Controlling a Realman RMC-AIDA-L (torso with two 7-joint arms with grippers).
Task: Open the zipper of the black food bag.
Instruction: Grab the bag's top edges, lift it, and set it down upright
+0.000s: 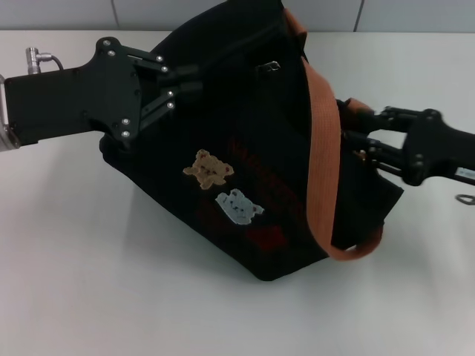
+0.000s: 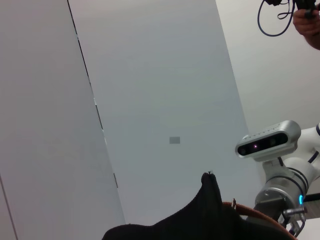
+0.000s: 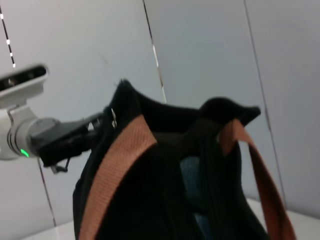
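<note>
The left gripper [image 1: 185, 80] jaws pinch the top edge of the black food bag [image 1: 252, 141], while the right gripper [image 1: 355, 137] moves at its right side, jaws part open. The bag, orange strap [image 1: 320, 126] across it, sits mid-desk [image 1: 89, 282].

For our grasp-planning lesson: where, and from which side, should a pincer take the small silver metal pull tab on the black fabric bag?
Pinch the pull tab across its flat faces from above, probably with the left pincer, near the middle of the bag's top end; the right pincer sits at its right side. The tab lies beside the orange-brown strap, which blocks that side.
</note>
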